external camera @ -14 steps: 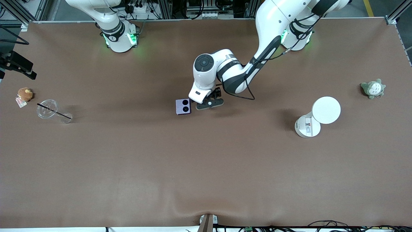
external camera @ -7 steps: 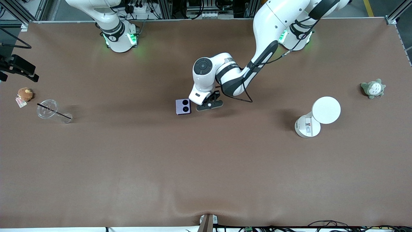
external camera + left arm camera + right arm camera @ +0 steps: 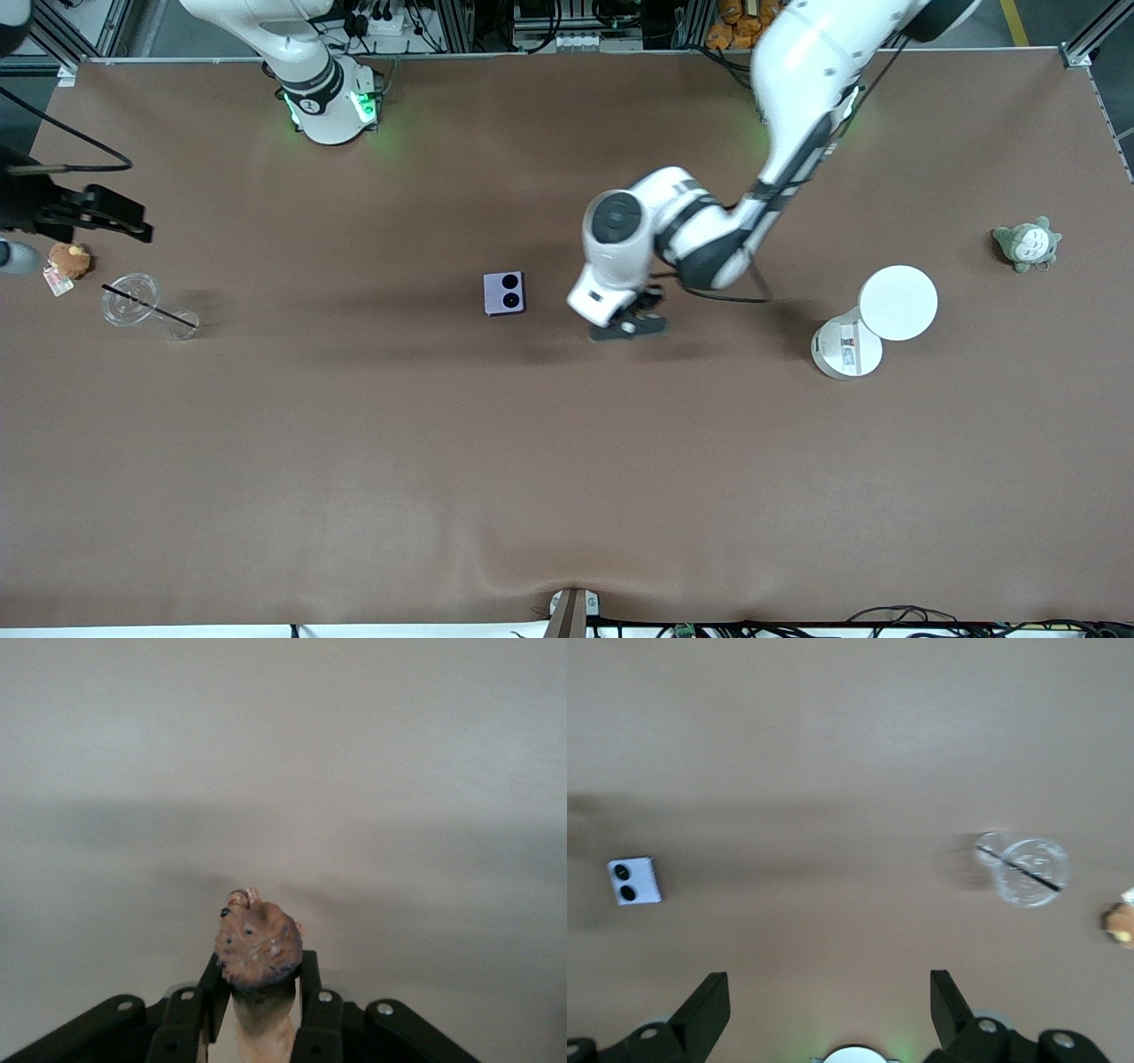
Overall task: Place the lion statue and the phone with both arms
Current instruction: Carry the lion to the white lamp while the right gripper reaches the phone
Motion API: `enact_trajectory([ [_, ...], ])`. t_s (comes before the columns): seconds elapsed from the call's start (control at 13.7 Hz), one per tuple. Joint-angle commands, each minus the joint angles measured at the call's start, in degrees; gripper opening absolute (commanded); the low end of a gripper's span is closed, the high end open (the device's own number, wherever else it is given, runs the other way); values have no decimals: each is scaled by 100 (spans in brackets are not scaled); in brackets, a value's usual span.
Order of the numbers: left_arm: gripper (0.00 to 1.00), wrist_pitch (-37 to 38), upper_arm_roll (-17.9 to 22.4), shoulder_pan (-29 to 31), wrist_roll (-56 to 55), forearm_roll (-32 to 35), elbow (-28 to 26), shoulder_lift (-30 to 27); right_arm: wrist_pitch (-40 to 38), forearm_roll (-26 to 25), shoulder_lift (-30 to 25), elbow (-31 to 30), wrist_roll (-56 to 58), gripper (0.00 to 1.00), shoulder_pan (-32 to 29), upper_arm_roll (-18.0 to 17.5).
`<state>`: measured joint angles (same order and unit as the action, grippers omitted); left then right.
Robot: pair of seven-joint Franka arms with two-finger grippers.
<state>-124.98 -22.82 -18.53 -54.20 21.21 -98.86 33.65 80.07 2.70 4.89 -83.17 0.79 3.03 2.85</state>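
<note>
The lion statue point(image 3: 259, 943), a small reddish-brown figurine, is clamped between the fingers of my left gripper point(image 3: 262, 970), head sticking out past the tips. In the front view the left gripper point(image 3: 627, 327) hangs over bare table between the phone and the white stand, and the hand hides the lion. The phone point(image 3: 504, 293), pale lavender with two black circles facing up, lies flat on the table; the right wrist view shows the phone point(image 3: 634, 881) too. My right gripper point(image 3: 830, 988) is open and empty, high over the right arm's end of the table point(image 3: 115, 220).
A clear plastic cup with a black straw point(image 3: 142, 303) lies near a small brown plush point(image 3: 68, 259) at the right arm's end. A white round-topped stand point(image 3: 873, 323) and a grey-green plush point(image 3: 1026, 244) sit toward the left arm's end.
The left gripper shut on the lion statue beside the phone, then carried it away toward the left arm's end. The right hand shifted over the cup's end of the table.
</note>
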Motion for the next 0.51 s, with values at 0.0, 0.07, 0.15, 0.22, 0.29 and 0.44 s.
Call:
enact_trajectory([
  [0.0,0,-44,-90,734,828,103,-782,-691,-62,554,126,46,-9,100,49,-3],
  [0.07,0,-61,-108,1007,1198,103,-905,-806,-70,652,266,46,0,100,58,-3],
  [0.15,0,-87,-108,1227,1541,103,-1020,-868,-62,644,398,55,26,100,75,-3],
  [0.22,0,-114,-108,1438,1840,103,-1082,-895,-53,661,468,64,52,100,110,-3],
  [0.29,0,-262,-108,1640,2061,103,-1187,-895,8,662,504,81,96,100,224,-12],
  [0.44,0,-875,-99,2061,2465,103,-1529,-869,17,662,592,82,149,100,435,-12],
])
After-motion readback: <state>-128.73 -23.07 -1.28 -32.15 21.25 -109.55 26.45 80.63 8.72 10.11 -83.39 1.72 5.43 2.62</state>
